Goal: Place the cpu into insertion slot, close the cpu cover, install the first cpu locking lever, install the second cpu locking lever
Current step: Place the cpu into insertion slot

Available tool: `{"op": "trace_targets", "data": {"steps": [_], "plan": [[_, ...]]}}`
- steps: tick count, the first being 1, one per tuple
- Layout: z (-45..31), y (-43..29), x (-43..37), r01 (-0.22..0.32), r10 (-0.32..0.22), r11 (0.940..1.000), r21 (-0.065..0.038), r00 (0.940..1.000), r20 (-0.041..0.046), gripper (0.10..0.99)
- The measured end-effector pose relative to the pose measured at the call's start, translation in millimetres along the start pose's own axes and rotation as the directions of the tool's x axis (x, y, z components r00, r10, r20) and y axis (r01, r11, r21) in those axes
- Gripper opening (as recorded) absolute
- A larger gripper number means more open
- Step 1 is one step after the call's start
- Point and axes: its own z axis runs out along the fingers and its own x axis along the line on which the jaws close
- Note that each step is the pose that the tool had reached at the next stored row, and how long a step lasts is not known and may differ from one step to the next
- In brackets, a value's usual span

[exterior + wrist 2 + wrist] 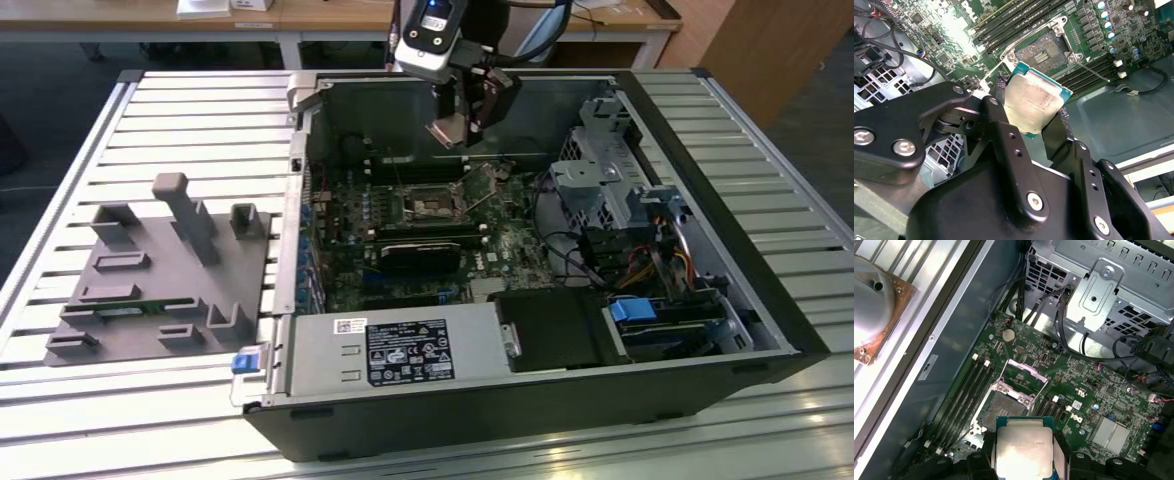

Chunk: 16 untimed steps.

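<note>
Upper centre of the exterior view, over the open black computer case [534, 425], the black two-finger gripper [465, 125] is clamped on the small flat square silvery-grey cpu [447, 131], clear of the square silver-rimmed insertion slot [430, 205] at mid-frame. Second wrist view: fingers [1004, 125] pinch cpu [1034, 102] by opposite edges, tilted, w/ slot [1046, 52] bare beyond. First wrist view: cpu [1023, 452] apart from slot [1000, 407]; thin silver cpu cover [1023, 372] stands raised beside slot.
</note>
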Motion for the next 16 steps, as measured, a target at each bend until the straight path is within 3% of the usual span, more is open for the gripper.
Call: {"op": "trace_targets", "data": {"steps": [16], "plan": [[2.2, -0.2, 0.0, 0.0, 0.0, 1.0, 0.0, 1.0, 0.0, 0.541]]}}
